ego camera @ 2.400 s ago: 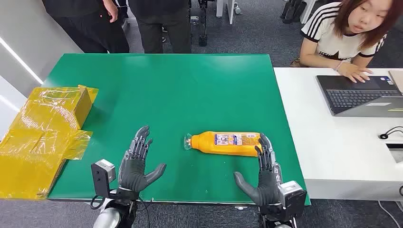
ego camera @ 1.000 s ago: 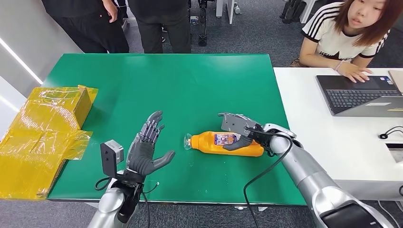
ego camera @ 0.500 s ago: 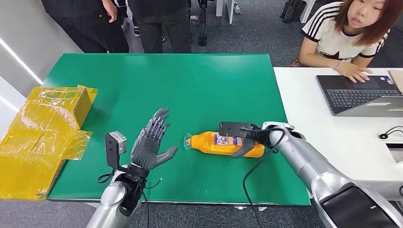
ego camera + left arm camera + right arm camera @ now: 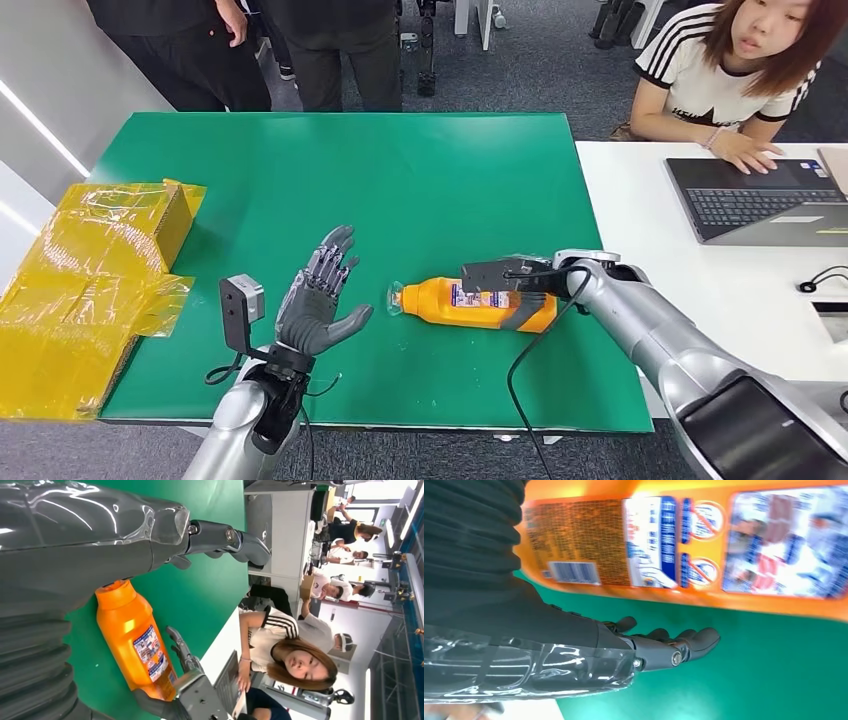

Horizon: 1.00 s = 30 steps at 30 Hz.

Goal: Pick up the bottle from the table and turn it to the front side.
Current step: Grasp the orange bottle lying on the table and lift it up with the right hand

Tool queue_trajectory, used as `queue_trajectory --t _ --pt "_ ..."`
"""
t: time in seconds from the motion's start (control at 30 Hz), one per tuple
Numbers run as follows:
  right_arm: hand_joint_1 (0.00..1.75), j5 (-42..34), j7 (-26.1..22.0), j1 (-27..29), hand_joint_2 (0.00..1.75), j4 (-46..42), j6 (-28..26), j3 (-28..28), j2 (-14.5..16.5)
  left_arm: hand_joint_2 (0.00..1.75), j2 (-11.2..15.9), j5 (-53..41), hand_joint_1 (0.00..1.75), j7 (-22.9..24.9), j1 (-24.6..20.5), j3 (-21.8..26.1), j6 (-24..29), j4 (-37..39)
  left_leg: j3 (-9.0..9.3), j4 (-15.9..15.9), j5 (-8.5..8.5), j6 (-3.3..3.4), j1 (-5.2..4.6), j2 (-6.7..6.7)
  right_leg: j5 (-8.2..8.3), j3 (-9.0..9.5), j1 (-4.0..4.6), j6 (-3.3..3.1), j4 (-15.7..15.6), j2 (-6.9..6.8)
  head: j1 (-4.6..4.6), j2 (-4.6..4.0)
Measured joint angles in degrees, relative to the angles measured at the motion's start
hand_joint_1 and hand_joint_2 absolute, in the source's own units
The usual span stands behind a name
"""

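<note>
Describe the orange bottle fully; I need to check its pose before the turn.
The orange bottle looks like glossy plastic and lies on its side on the green table, cap end toward the left hand, which is apart from it. A printed label with a barcode and blue-and-white panels faces up. The right hand is open over its base half, thumb on the near side. It appears to rest on the table.

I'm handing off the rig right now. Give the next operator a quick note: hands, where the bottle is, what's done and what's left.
Right hand: open over the base end of the orange bottle, thumb on the near side; not gripping it yet.
Left hand: open, fingers spread, raised above the green table just off the bottle's cap end, holding nothing.
Bottle: lying on its side on the table, cap toward the left hand, label with barcode facing up.
Done: the reach.
Left: grip and lift the bottle and turn it to the front side.
</note>
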Motion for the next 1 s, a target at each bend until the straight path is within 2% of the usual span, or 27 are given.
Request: queue_trajectory --t 0.17,0.37,0.4,0.5,0.53,1.0 --pt "0.0 4.4 2.3 -2.1 1.75 0.0 0.2 7.8 -0.6 1.75 -0.1 2.3 0.0 0.4 0.0 0.0 -0.8 0.8 0.01 0.0 0.0 0.0 0.01 -0.01 0.0 0.0 0.01 0.0 0.0 -0.01 -0.01 0.0" --pt "0.0 11.7 3.3 -3.1 1.75 0.4 -5.7 18.4 -1.7 1.75 -0.3 2.5 0.0 0.5 0.7 0.0 -0.9 1.1 0.0 0.0 0.0 0.0 0.0 -0.03 0.0 0.01 0.0 0.0 0.0 -0.03 0.0 0.0" --pt "0.19 12.2 3.2 -3.4 1.75 0.6 -5.8 19.7 -1.8 1.75 -0.3 2.5 0.0 0.5 0.8 0.0 -0.9 1.1 0.0 0.0 0.0 0.0 0.0 -0.02 0.0 0.01 0.0 0.0 0.0 -0.03 -0.01 0.0" --pt "1.49 13.0 2.7 -3.9 1.75 1.0 -5.5 23.0 -2.1 1.75 -0.3 2.6 0.0 0.5 1.0 0.0 -0.9 1.1 0.04 0.0 -0.01 0.01 0.0 -0.03 -0.01 0.05 0.0 0.01 0.0 -0.04 -0.01 0.0" --pt "1.73 13.1 2.6 -4.0 1.75 1.1 -5.6 23.7 -2.2 1.75 -0.4 2.6 0.0 0.5 1.0 0.0 -0.9 1.1 0.07 0.0 -0.01 0.01 0.0 -0.03 -0.01 0.08 0.0 0.01 0.0 -0.04 0.0 0.0" --pt "1.75 12.5 2.6 -4.7 1.75 3.4 -8.8 26.6 -2.1 1.75 -0.6 1.6 0.0 -0.1 2.0 0.0 -0.3 1.1 0.51 0.0 -0.04 0.06 0.0 -0.02 -0.01 0.56 0.0 0.02 0.0 -0.07 0.01 0.0"
